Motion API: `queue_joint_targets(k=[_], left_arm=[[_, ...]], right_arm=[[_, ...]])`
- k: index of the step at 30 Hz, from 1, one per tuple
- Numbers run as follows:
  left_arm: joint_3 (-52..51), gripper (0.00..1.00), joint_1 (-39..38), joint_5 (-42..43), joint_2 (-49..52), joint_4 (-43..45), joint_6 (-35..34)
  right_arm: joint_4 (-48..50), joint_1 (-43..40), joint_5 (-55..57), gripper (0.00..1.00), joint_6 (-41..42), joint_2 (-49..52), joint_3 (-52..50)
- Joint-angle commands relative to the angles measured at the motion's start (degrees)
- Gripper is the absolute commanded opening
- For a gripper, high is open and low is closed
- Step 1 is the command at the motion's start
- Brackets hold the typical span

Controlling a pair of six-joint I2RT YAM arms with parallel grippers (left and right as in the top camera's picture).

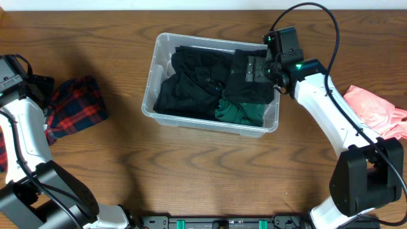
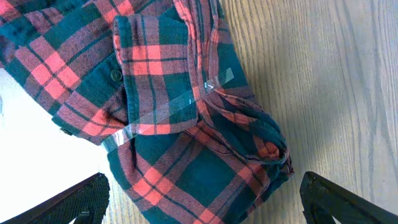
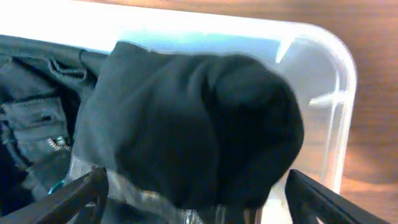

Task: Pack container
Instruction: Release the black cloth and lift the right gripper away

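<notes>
- Overhead: container (image 1: 147, 95) sits mid-table, far side; your right gripper (image 3: 193, 202), spread wide, hangs over its far right corner.
- Black garment (image 3: 186, 124) bulges by the rim; a sloppy push may spill it out.
- Left gripper (image 2: 205, 199), also spread, over plaid shirt (image 2: 161, 93), may snag one layer only.

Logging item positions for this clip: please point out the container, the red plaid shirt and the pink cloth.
container (image 1: 150, 83), overhead view, on its bare left wall.
red plaid shirt (image 1: 79, 105), overhead view, middle of the bundle.
pink cloth (image 1: 375, 109), overhead view, centre of the crumpled fabric.
</notes>
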Motion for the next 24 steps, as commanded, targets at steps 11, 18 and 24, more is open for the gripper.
queue_joint_targets(k=[11, 18, 24], left_arm=[[0.0, 0.98, 0.3, -0.9, 0.5, 0.0, -0.1], [0.0, 0.98, 0.3, -0.9, 0.5, 0.0, -0.1], [0.0, 0.98, 0.3, -0.9, 0.5, 0.0, -0.1]], right_arm=[[8.6, -1.0, 2.4, 0.57, -8.2, -0.3, 1.4], [3.8, 0.4, 2.4, 0.03, -9.9, 0.5, 1.3], [1.4, 0.7, 2.4, 0.01, -9.9, 5.8, 1.2]])
